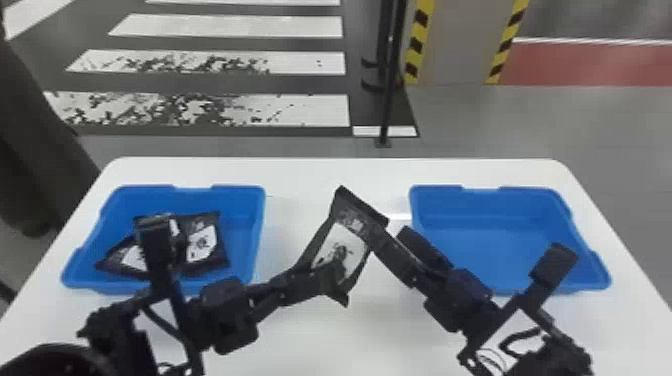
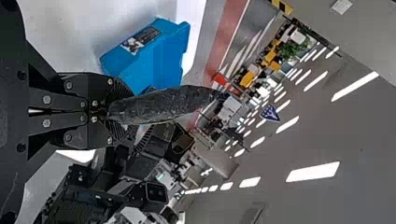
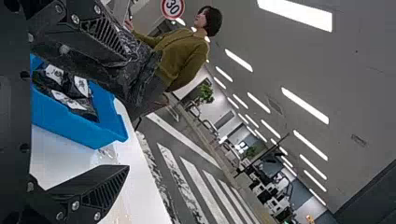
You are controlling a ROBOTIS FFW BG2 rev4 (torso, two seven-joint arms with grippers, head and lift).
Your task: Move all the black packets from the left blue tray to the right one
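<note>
My left gripper [image 1: 320, 280] is closed on the lower end of a black packet [image 1: 340, 245], which leans tilted at my twelve o'clock, between the left blue tray [image 1: 145, 188] at ten and the right blue tray [image 1: 531, 190] at two; my right gripper [image 3: 127, 112] stands wide beside the packet's upper end, one finger against or just beside it.

If this is a handover, I judge the packet lies between my right fingers, close to one of them; closing as they stand could catch only a corner, or shove the packet askew. Letting go on the left too soon would drop it on the white table [image 1: 350, 340], short of two o'clock; tugging with both could crease the film or twist it out of my pinch.

The packet is slick, dark film, puckered at the sides, flat-ended and plump in the middle, with a pale printed label; at least two more packets [image 1: 202, 245] like it lie in the ten o'clock tray; both trays are smooth plastic, with sloping walls, rounded corners and notched lips; my fingers are ribbed and wedge-shaped.
</note>
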